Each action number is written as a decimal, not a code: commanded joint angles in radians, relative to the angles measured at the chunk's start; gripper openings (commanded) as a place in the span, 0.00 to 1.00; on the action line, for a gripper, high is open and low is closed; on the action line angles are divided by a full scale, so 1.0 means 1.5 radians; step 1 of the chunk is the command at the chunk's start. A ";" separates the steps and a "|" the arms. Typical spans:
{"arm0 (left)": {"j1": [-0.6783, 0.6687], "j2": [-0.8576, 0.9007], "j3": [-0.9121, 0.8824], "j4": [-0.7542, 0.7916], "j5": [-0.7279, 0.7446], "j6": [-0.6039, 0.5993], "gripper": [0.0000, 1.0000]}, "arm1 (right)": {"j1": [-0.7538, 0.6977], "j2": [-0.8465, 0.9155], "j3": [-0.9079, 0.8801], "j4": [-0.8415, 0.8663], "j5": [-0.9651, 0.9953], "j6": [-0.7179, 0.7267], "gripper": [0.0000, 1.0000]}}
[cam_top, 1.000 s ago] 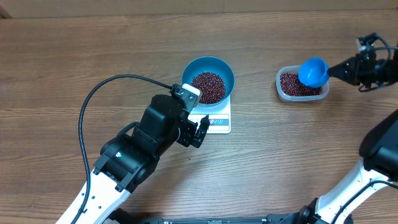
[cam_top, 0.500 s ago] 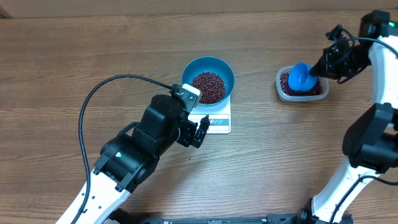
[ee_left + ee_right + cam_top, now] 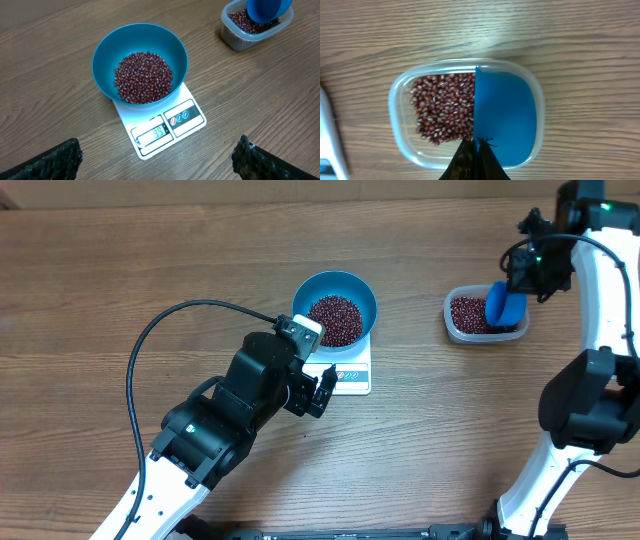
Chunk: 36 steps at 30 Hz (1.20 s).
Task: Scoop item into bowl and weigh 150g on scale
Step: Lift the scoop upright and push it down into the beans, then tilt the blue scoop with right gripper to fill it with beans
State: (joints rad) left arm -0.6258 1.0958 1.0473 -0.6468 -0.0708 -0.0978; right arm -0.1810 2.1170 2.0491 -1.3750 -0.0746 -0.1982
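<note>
The blue bowl (image 3: 308, 292) (image 3: 102, 60) stands on the white scale (image 3: 352, 376) (image 3: 192, 127), holding a heap of red-brown beans (image 3: 335, 320) (image 3: 143, 77). The scale's display (image 3: 158, 133) reads 39. My left gripper (image 3: 322, 392) (image 3: 155, 160) hovers open just in front of the scale, with nothing between its fingers. My right gripper (image 3: 524, 278) (image 3: 477, 146) is shut on the blue scoop (image 3: 505, 305) (image 3: 505, 117). The scoop is tipped steeply down into the right half of the clear container (image 3: 452, 325) (image 3: 400, 132), beside more beans (image 3: 468, 313) (image 3: 442, 107).
The left arm's black cable (image 3: 150, 340) loops over the table's left side. The right arm (image 3: 590, 380) runs along the right edge. Bare wood lies between the scale and the container.
The right arm swung in from the far right to behind the container. The scoop went from level above the container to tipped down into it. The left arm stayed still.
</note>
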 commanded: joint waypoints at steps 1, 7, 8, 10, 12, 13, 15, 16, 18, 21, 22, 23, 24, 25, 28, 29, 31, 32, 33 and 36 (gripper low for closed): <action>0.003 -0.008 -0.001 0.000 0.006 0.006 1.00 | 0.035 0.002 0.026 0.013 0.121 0.013 0.04; 0.003 -0.008 -0.001 0.000 0.006 0.006 0.99 | 0.083 0.002 0.026 0.023 0.199 0.012 0.04; 0.003 -0.008 -0.001 0.000 0.006 0.006 1.00 | 0.088 0.002 0.026 0.023 0.199 0.012 0.04; 0.003 -0.008 -0.001 0.000 0.006 0.006 1.00 | 0.097 0.002 0.025 0.020 0.199 0.013 0.04; 0.003 -0.008 -0.001 0.000 0.006 0.006 1.00 | 0.102 0.003 0.025 0.015 0.199 0.013 0.04; 0.003 -0.008 -0.001 0.000 0.006 0.006 0.99 | 0.103 0.003 0.023 0.014 0.199 0.013 0.04; 0.003 -0.008 -0.001 0.000 0.006 0.006 1.00 | 0.103 0.003 0.021 0.009 0.200 0.013 0.04; 0.003 -0.008 -0.001 0.000 0.006 0.006 1.00 | 0.103 0.003 0.018 0.009 0.202 0.013 0.04; 0.003 -0.008 -0.001 0.000 0.006 0.006 1.00 | 0.103 0.003 0.010 0.009 0.217 0.013 0.04; 0.003 -0.008 -0.001 0.001 0.006 0.006 1.00 | 0.103 0.003 -0.006 0.012 0.230 0.013 0.04; 0.003 -0.008 -0.001 0.001 0.006 0.006 1.00 | 0.103 0.003 -0.013 0.015 0.230 0.013 0.04; 0.003 -0.008 -0.001 0.001 0.006 0.006 1.00 | 0.103 0.003 -0.021 0.019 0.229 0.013 0.04; 0.003 -0.008 -0.001 0.001 0.006 0.006 1.00 | 0.103 0.003 -0.027 0.023 0.229 0.013 0.04; 0.003 -0.008 -0.001 0.001 0.006 0.006 0.99 | 0.103 0.003 -0.034 0.026 0.229 0.013 0.04; 0.003 -0.008 -0.001 0.000 0.006 0.006 1.00 | 0.103 0.003 -0.047 0.028 0.229 0.016 0.04; 0.003 -0.008 -0.001 0.000 0.006 0.006 0.99 | 0.103 0.003 -0.051 0.029 0.228 0.021 0.04; 0.003 -0.008 -0.001 0.000 0.006 0.006 0.99 | 0.103 0.003 -0.055 0.028 0.224 0.031 0.04; 0.003 -0.008 -0.001 0.000 0.006 0.006 1.00 | 0.103 0.003 -0.058 0.027 0.215 0.030 0.04; 0.003 -0.008 -0.001 0.000 0.006 0.006 0.99 | 0.103 0.003 -0.062 0.028 0.203 0.030 0.04; 0.003 -0.008 -0.001 0.000 0.006 0.005 0.99 | 0.103 0.003 -0.074 0.029 0.158 0.030 0.04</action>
State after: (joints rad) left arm -0.6258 1.0958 1.0473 -0.6468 -0.0711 -0.0978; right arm -0.0238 2.1170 1.9720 -1.3304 0.2230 -0.1677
